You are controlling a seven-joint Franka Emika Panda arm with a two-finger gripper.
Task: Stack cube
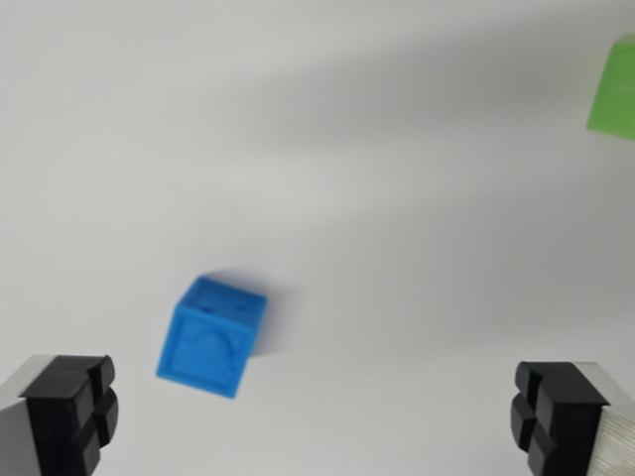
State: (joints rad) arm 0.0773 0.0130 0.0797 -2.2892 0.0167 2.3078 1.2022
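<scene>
Wrist view, approach to the first grasp. The end effector (316,416) stands wide open and holds nothing; its two black fingertips (71,407) show only at the lower corners of the frame, at about 8 and 4 o'clock from the centre. The blue cube (211,337) rests on the white bench (377,198), at roughly 7 o'clock from the frame centre, nearer the fingertip on the wrist view's left and apart from both. It sits turned at an angle to the line between the fingertips, one face bearing a moulded arch. A green block (615,87), cut by the frame edge at 2 o'clock, lies well apart; it is judged to be the stacking base. To do this step well, the end effector should shift toward 7 o'clock until the cube is midway between the fingertips, rotate so the pads meet two flat opposite faces, then descend before closing. Closing off-centre or on the corners would likely twist the cube away.
</scene>
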